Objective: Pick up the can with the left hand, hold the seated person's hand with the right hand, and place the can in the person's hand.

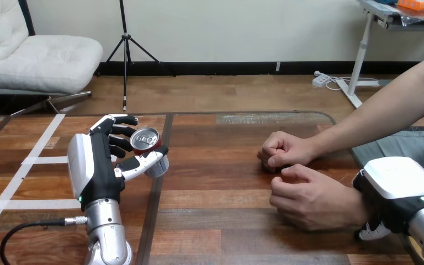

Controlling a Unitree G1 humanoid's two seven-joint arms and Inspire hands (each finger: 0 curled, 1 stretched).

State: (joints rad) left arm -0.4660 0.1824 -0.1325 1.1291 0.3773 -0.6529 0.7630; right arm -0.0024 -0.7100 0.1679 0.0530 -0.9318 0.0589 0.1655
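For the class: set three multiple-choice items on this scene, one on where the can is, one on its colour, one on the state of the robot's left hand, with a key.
1. Over which part of the table is the can?
A. its left part
B. its right part
C. its near edge

2. The can's side is:
A. blue
B. red
C. green

3. The left hand is:
A. flat on the table
B. curled round the can
C. a fist, apart from the can

Key: 1 A, the can shows at the view's left; 2 B, red shows below its silver top; 3 B, fingers behind it and the thumb in front close on it.
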